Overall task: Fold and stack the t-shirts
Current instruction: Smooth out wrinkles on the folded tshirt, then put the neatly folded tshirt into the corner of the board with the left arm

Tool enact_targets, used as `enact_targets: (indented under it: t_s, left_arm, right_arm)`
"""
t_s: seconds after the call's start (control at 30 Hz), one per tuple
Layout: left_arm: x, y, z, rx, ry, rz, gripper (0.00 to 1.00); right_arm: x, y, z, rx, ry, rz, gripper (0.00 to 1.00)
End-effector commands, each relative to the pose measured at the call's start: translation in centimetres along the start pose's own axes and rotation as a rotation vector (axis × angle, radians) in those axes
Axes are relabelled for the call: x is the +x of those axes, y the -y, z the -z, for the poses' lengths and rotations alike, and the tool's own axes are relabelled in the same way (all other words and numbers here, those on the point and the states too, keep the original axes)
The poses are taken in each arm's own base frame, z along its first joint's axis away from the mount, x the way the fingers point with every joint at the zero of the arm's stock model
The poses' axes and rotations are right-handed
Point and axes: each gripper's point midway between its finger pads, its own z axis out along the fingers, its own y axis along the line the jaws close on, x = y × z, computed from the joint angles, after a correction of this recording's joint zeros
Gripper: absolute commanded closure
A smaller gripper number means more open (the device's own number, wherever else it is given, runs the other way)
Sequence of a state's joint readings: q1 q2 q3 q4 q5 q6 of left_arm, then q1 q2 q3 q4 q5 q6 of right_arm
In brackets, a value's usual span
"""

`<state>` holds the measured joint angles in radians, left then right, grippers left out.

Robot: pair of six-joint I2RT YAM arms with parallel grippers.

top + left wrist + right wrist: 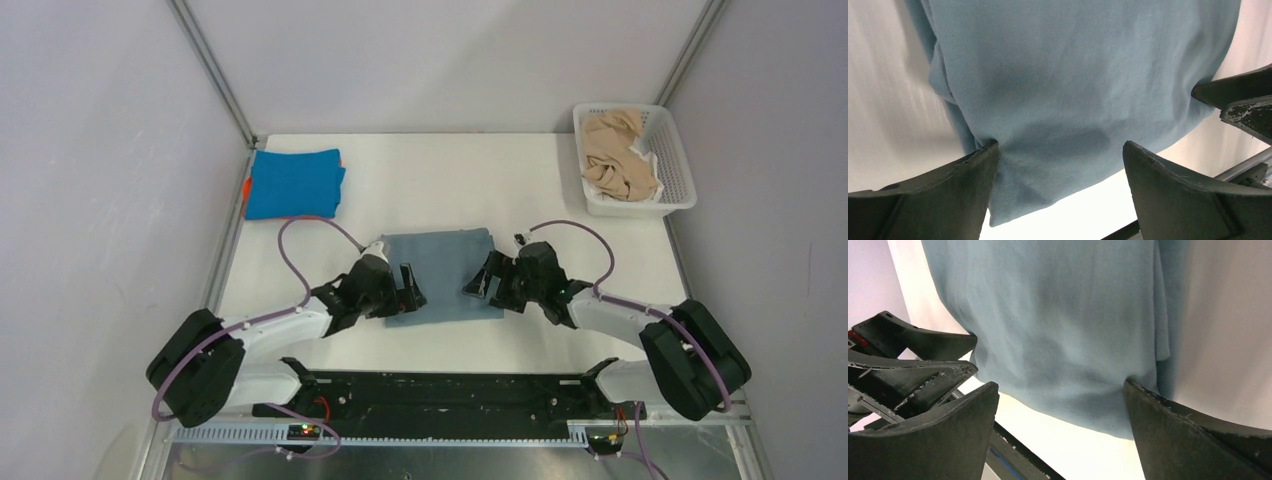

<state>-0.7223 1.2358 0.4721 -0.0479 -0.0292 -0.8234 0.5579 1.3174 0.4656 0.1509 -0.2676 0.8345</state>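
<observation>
Both pairs of jaws stand open over the near edge of the soft grey-blue cloth t-shirt in the middle of the white bench, so they might pinch only one layer and spoil the fold.

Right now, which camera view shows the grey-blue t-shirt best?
The top external view: most of the folded grey-blue t-shirt shows there, with the grippers hiding parts of its left and right edges. The two wrist views show only a close patch of cloth at its near edge.
</observation>
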Motion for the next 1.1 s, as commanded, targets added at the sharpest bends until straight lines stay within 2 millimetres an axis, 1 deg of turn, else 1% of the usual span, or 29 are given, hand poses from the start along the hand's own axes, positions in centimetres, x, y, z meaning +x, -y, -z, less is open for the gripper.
enact_targets:
  t_s: [0.0,0.03,0.07,0.1,0.13,0.17,0.2,0.23,0.27,0.3,0.33,0.43,0.47,0.5,0.53,0.57,0.6,0.63,0.67,0.7,0.73,0.77,0.8,0.83,0.93,0.97,1.0,1.03,1.07]
  left_arm:
    - [1.4,-2.3,0.5,-0.070,-0.023,0.010,0.00]
    - [0.8,-1.7,1.1,-0.045,0.004,0.009,0.00]
    - [0.6,-1.6,1.5,-0.037,0.012,0.002,0.00]
    - [-0.2,-0.9,2.4,-0.006,0.048,0.000,0.00]
    - [-0.5,-0.9,3.0,-0.006,0.059,-0.003,0.00]
    - [-1.6,-0.3,4.0,0.019,0.110,0.000,0.00]
    - [-2.3,-0.3,5.0,0.019,0.153,0.002,0.00]
    - [-2.7,-0.4,5.4,0.018,0.174,0.003,0.00]
    - [-3.5,-0.7,6.2,0.005,0.219,0.010,0.00]
    - [-3.8,-0.9,6.4,-0.002,0.238,0.013,0.00]
    - [-4.4,-1.4,6.8,-0.022,0.269,0.023,0.00]
    - [-5.3,-2.4,6.6,-0.064,0.278,0.049,0.00]
    - [-5.5,-3.1,6.1,-0.094,0.267,0.063,0.00]
    - [-5.9,-3.3,6.0,-0.107,0.269,0.063,0.00]
    - [-6.0,-4.1,5.4,-0.148,0.249,0.067,0.00]
    - [-6.7,-3.9,5.3,-0.156,0.254,0.061,0.00]
    - [-6.7,-4.7,4.6,-0.198,0.233,0.065,0.00]
    - [-7.4,-4.3,4.4,-0.200,0.238,0.060,0.00]
    - [-7.2,-4.8,3.6,-0.230,0.207,0.055,0.00]
    - [-7.8,-4.1,3.4,-0.219,0.208,0.051,0.00]
    - [-7.4,-4.5,2.5,-0.242,0.172,0.047,0.00]
    - [-7.7,-3.7,2.1,-0.224,0.160,0.047,0.00]
    - [-7.1,-4.0,1.2,-0.239,0.122,0.046,0.02]
    - [-6.7,-3.8,0.3,-0.236,0.087,0.047,0.05]
    - [-5.5,-4.2,-1.3,-0.265,0.037,0.050,0.12]
    - [-5.1,-4.7,-2.0,-0.292,0.018,0.048,0.15]
    - [-4.8,-4.6,-2.4,-0.297,0.010,0.045,0.19]
    - [-4.0,-5.0,-3.1,-0.319,-0.021,0.038,0.21]
    - [-4.0,-4.9,-3.5,-0.323,-0.026,0.038,0.27]
  right_arm:
    - [-0.1,0.9,1.4,0.031,0.034,0.014,0.01]
    - [-0.6,0.2,2.2,0.018,0.061,0.024,0.01]
    - [-0.9,-0.1,2.6,0.011,0.079,0.035,0.01]
    - [-1.5,-0.5,3.6,0.006,0.113,0.046,0.01]
    - [-1.7,-0.6,4.2,0.009,0.130,0.052,0.01]
    - [-2.2,-0.8,5.4,0.011,0.171,0.059,0.01]
    - [-2.6,-0.8,6.1,0.015,0.195,0.059,0.01]
    - [-3.1,-0.8,7.3,0.023,0.242,0.059,0.01]
    - [-3.5,-0.6,7.9,0.033,0.269,0.053,0.01]
    - [-4.0,-0.3,9.1,0.050,0.315,0.044,0.00]
    - [-4.4,0.2,9.7,0.067,0.346,0.010,0.00]
    - [-5.6,1.3,12.0,0.094,0.445,-0.033,0.00]
    - [-5.7,1.3,12.3,0.091,0.452,-0.024,0.01]
    - [-5.8,1.2,12.9,0.077,0.464,-0.007,0.01]
    - [-5.7,1.1,13.0,0.071,0.466,-0.001,0.01]
    - [-5.7,1.0,13.3,0.062,0.470,0.005,0.01]
    - [-5.7,1.0,13.3,0.061,0.471,0.008,0.01]
    - [-5.3,0.7,13.2,0.042,0.449,0.019,0.01]
    - [-5.0,0.7,13.0,0.038,0.429,0.023,0.01]
    - [-4.9,0.7,12.9,0.038,0.419,0.029,0.01]
    - [-4.7,0.8,12.6,0.043,0.401,0.029,0.01]
    - [-4.5,1.0,12.4,0.048,0.391,0.030,0.01]
    - [-4.3,1.2,12.1,0.058,0.370,0.027,0.00]
    - [-4.2,1.4,11.9,0.065,0.359,0.026,0.01]
    - [-3.6,1.5,11.2,0.066,0.313,0.025,0.01]
    - [-3.5,1.5,11.1,0.065,0.307,0.027,0.01]
    - [-3.5,1.5,11.0,0.063,0.300,0.030,0.01]
    - [-3.4,1.5,11.0,0.063,0.298,0.031,0.01]
    - [-3.4,1.5,11.0,0.061,0.298,0.032,0.01]
